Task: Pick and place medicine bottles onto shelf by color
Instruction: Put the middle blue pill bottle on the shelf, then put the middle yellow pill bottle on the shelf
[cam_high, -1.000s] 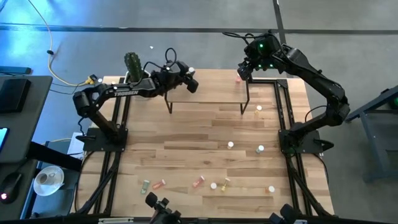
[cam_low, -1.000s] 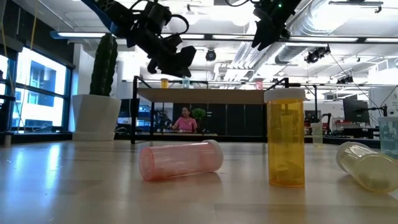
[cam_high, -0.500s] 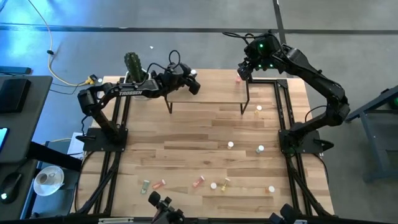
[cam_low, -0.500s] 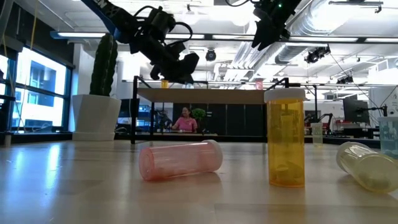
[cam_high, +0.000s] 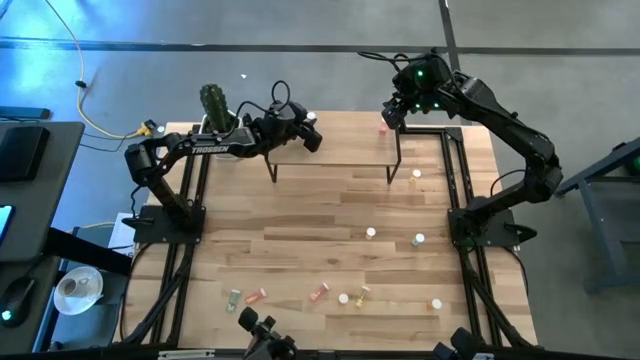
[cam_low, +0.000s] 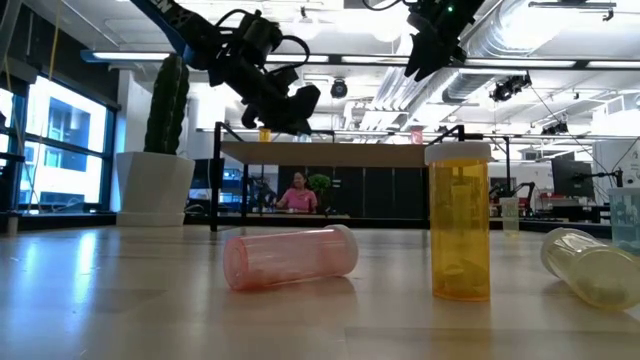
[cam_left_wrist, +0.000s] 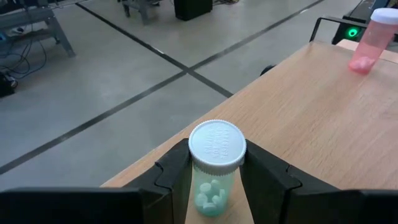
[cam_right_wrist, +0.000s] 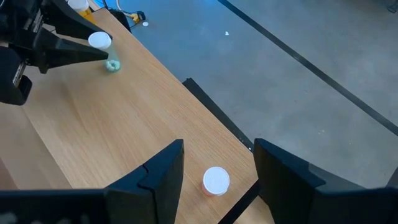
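The shelf (cam_high: 335, 140) stands at the table's far middle. My left gripper (cam_high: 311, 132) is over its left part, shut on a pale green medicine bottle (cam_left_wrist: 216, 163) with a white cap. A pink bottle (cam_left_wrist: 371, 36) stands upright on the shelf's right end. My right gripper (cam_right_wrist: 216, 163) hangs open above that bottle (cam_right_wrist: 216, 180), one finger on either side and clear of it. The right wrist view also shows the green bottle (cam_right_wrist: 112, 63) low over the shelf top (cam_right_wrist: 124, 124). My left gripper pinches the green bottle's body just under the cap (cam_left_wrist: 213, 190) between its two fingers (cam_left_wrist: 177, 174). The fingers come slanting down from the table's left side. The bottle stands upright with its base at the shelf top; whether it rests there I cannot tell.
Several bottles lie or stand on the table's near half, among them a pink one lying (cam_low: 290, 257), an orange one upright (cam_low: 458, 220) and a pale one lying (cam_low: 590, 265). A small yellow bottle (cam_low: 264, 133) shows on the shelf's left part. A potted cactus (cam_high: 212, 103) stands behind the left arm.
My left gripper has sunk a little and reached toward the shelf's left part with the green bottle still upright in it, then kept still.
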